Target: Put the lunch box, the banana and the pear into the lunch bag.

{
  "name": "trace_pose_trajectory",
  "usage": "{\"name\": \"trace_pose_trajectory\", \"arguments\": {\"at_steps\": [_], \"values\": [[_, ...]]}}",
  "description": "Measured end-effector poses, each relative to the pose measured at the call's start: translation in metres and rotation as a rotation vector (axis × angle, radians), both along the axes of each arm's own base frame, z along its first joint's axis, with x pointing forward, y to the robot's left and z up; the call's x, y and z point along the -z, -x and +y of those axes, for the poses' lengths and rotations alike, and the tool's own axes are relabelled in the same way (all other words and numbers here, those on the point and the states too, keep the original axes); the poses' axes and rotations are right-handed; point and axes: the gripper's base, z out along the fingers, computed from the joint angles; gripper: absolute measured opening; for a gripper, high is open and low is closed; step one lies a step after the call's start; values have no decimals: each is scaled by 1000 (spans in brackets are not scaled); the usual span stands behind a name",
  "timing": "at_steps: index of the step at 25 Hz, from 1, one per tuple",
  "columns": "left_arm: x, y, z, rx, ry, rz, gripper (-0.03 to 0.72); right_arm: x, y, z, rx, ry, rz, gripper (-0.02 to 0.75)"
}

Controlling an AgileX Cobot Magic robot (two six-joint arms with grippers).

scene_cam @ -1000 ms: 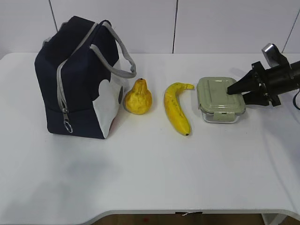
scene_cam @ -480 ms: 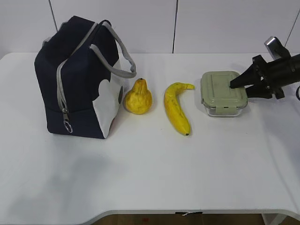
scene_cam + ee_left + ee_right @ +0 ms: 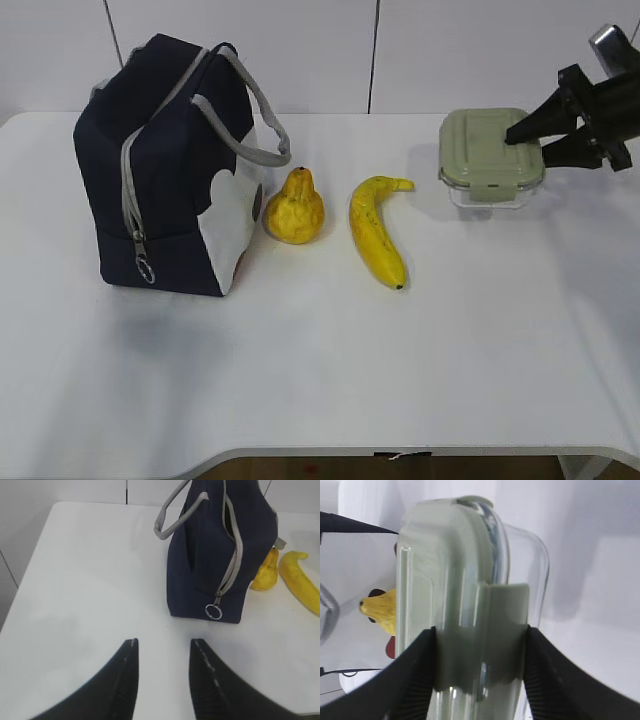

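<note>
**Inspector:** Report your right claw.

**Robot:** My right claw (image 3: 528, 138) is clamped on the lunch box (image 3: 490, 158), one finger (image 3: 407, 680) on each side at the sage-green lid's snap latch. In the exterior view the box hangs clear of the desk (image 3: 320, 360), at the right rear, with its shadow lying on the white surface beneath it. The lid is on, and the glass body shows below it.

**Inspector:** And the left claw?

**Robot:** My left claw (image 3: 162, 677) is parted and grips nothing. It hovers over bare desk just in front of the lunch bag (image 3: 165, 170), facing the bag's zipper end. It does not appear in the exterior view.

**Inspector:** State of the bag.

**Robot:** Navy, upright at the left of the desk, with the white panel turned toward the fruit. The ring pull (image 3: 213, 611) hangs low on the end face. From the wrist view the grey zipper line gapes slightly near the top. Both grey handles flop outward.

**Inspector:** The fruit?

**Robot:** The pear (image 3: 294, 208) sits on the desk just beside the bag's white panel, stem up. The banana (image 3: 376, 232) lies to its right, apart from it, stem pointing toward the lunch box. Neither is touched by a claw.
</note>
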Motion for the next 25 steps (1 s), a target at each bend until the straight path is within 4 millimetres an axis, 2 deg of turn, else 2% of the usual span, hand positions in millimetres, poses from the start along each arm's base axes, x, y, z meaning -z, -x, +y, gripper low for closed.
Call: {"name": "trace_pose_trajectory", "arguments": {"at_steps": [5, 9, 15, 20, 25], "values": [[-18, -57, -4, 15, 106, 94, 268, -23, 6, 2, 19, -1, -19, 398], [-29, -105, -5, 29, 154, 161, 279, -33, 9, 3, 29, -4, -23, 398], [-36, -178, -10, 64, 244, 244, 358, -36, 9, 3, 43, -13, -13, 398], [-38, -241, -14, 123, 265, 288, 368, -36, 10, 3, 47, -17, -7, 398], [-33, -290, -20, 177, 242, 318, 370, -36, 10, 3, 48, -18, -5, 397]]}}
